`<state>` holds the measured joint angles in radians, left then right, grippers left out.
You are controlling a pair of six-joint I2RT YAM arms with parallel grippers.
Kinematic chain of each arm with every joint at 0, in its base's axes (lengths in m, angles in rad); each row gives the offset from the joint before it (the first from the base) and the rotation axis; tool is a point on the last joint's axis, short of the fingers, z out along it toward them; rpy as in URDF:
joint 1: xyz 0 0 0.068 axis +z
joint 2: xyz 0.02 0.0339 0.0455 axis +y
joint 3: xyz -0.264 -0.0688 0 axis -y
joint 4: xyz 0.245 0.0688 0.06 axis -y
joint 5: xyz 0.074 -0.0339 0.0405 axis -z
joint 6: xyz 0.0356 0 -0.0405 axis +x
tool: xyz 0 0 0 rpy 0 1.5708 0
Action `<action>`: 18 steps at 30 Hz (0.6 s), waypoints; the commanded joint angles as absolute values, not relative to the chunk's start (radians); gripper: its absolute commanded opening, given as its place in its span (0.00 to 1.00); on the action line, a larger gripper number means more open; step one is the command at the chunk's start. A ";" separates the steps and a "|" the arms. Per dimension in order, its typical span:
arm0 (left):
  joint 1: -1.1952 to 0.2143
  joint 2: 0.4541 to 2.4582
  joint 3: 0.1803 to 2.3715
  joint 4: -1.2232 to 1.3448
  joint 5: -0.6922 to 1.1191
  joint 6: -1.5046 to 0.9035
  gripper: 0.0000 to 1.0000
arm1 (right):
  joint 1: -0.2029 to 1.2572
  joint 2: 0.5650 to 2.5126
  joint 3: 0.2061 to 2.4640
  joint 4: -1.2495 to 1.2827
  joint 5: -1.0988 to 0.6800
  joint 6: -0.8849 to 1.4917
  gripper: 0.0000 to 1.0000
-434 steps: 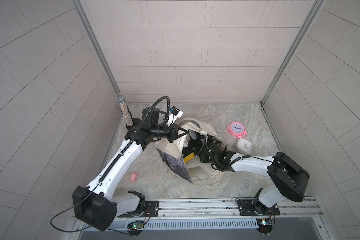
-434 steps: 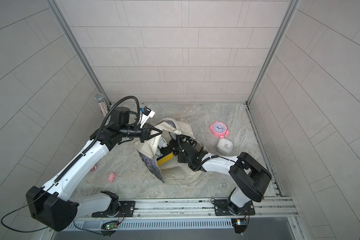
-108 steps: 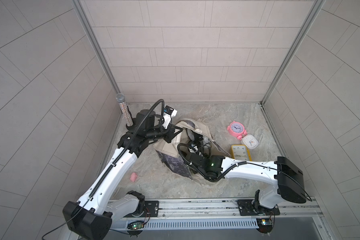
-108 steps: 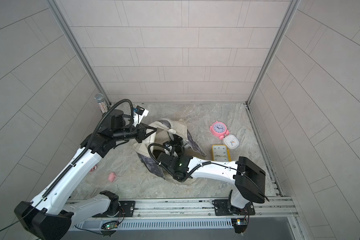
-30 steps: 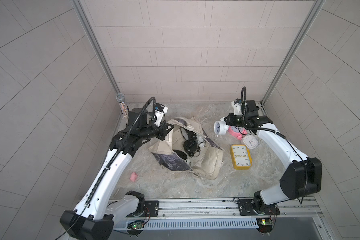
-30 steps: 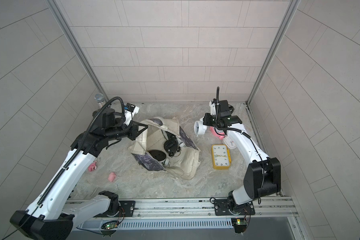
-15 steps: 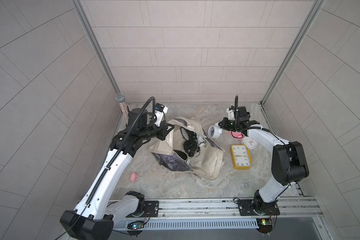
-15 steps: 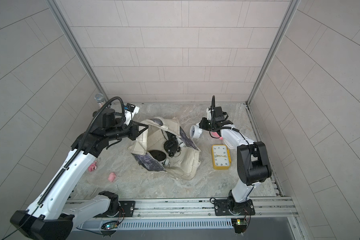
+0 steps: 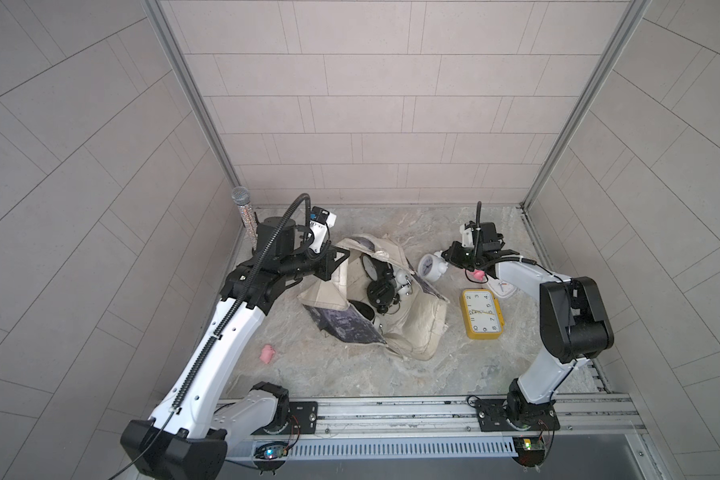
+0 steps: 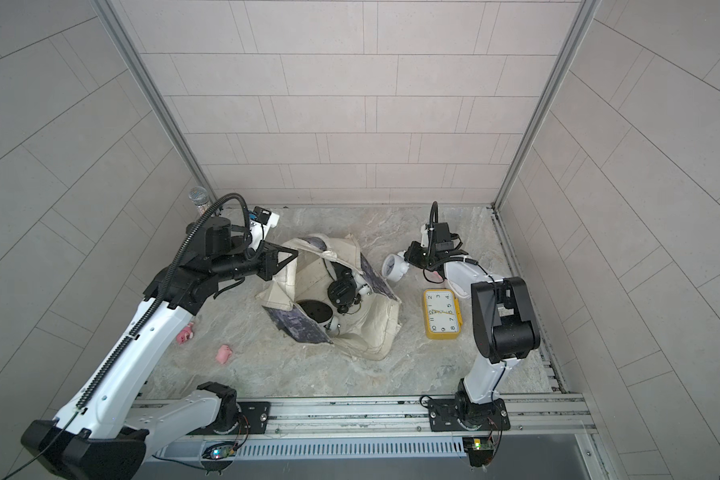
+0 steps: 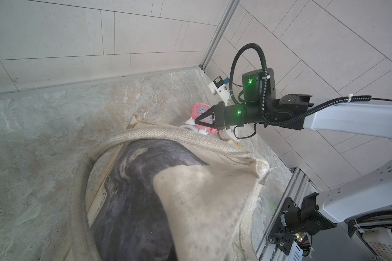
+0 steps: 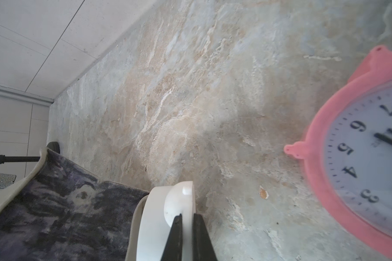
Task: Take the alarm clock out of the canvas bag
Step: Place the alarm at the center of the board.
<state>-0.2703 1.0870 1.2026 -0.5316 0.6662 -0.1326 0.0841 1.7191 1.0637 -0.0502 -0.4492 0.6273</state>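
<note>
**Marble tabletop, tiled booth: white clock clear of the tote**

Marble-patterned table between grey tiled walls, and on it the white alarm clock sits outside the canvas bag, just beside the bag's right-hand edge. The right gripper has it: its dark fingertips stand at a narrow gap, pinched on a small white knob on the clock's body. From where I stand I cannot tell whether the clock rests on the table or hangs a little above it.

The bag lies slumped in the middle of the table with its mouth gaping upward. Black clocks and small white parts show inside. The left gripper is clamped tight on the bag's left rim, lifting that side of the cloth, with the dark print bulging below it.

Under the right arm a pink clock lies face up, mostly hidden in both top views. A yellow square clock lies flat nearer the rail, and a white flat clock sits beside it. Across the table, two small pink bits lie near the left arm, and a glittery microphone stands in the far left corner
</note>
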 commanded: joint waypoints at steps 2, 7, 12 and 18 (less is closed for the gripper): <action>-0.262 1.068 1.209 -0.428 0.707 -0.137 0.00 | 0.059 1.701 1.025 -0.034 -0.425 0.626 0.01; -0.263 1.075 1.201 -0.420 0.712 -0.147 0.00 | 0.046 1.700 0.996 -0.023 -0.406 0.613 0.08; -0.262 1.075 1.197 -0.411 0.718 -0.153 0.00 | 0.038 1.719 0.982 -0.024 -0.392 0.600 0.10; -0.262 1.086 1.195 -0.407 0.719 -0.167 0.00 | 0.034 1.738 0.978 -0.023 -0.392 0.596 0.15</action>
<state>-0.2703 1.0901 1.1889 -0.5045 0.6830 -0.1593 0.0380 1.7191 0.9871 -0.0051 -0.4145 0.6098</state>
